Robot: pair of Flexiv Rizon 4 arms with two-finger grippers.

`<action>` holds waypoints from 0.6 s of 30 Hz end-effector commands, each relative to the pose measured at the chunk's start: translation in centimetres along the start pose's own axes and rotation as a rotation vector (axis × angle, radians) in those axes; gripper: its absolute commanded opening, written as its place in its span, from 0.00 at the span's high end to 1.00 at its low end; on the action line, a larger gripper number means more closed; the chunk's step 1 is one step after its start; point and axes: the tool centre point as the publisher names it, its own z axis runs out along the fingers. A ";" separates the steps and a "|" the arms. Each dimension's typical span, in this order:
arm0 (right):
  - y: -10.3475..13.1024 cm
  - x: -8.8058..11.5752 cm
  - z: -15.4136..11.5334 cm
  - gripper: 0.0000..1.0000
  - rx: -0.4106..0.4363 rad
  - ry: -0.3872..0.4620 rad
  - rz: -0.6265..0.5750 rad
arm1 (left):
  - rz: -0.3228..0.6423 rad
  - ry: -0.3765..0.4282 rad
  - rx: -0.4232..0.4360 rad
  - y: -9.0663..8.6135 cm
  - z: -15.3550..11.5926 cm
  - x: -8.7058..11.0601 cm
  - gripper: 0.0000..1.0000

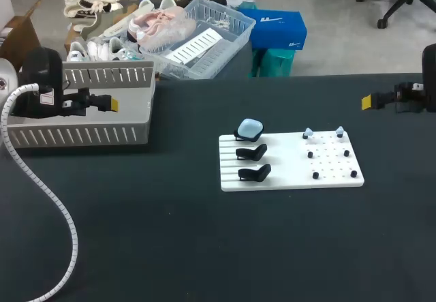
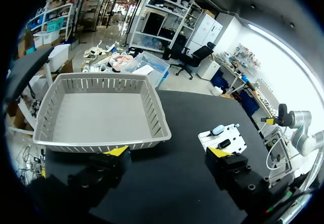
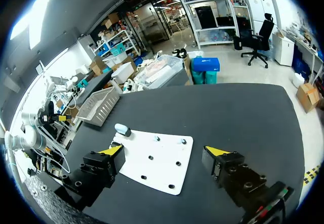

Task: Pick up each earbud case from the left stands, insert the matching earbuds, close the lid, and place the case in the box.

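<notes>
From above: a pale blue earbud case (image 1: 250,129) sits on the rearmost of three black stands (image 1: 252,153) at the left of a white board (image 1: 289,169) on the black table (image 1: 170,234). Two pale earbuds (image 1: 308,133) perch on pegs at the board's far right. The left gripper (image 1: 111,103) hangs over the grey box (image 1: 82,137), and the right gripper (image 1: 368,101) is well off to the right.

Left wrist: the left gripper (image 2: 168,153) is spread wide, holding nothing, with the box (image 2: 101,145) just ahead.

Right wrist: the right gripper (image 3: 163,150) is likewise wide apart and empty, with the board (image 3: 162,171) ahead and the earbud case (image 3: 121,129) at its far corner.
</notes>
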 end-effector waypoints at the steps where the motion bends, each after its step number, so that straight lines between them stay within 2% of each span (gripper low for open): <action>1: -0.2 -0.1 0.1 0.00 -0.005 0.001 -0.002 | 0.000 0.001 0.001 0.0 0.0 0.0 0.00; 5: -0.2 -0.1 0.1 0.00 -0.005 0.001 -0.002 | 0.000 0.001 0.001 0.0 0.0 0.0 0.00; 10: -0.2 -0.1 0.1 0.00 -0.005 0.001 -0.002 | 0.145 -0.013 0.064 -1.1 0.2 -0.5 0.00; 18: -0.2 -0.1 0.1 0.00 -0.005 0.001 -0.002 | 0.387 -0.004 0.261 -3.8 0.4 -1.9 0.00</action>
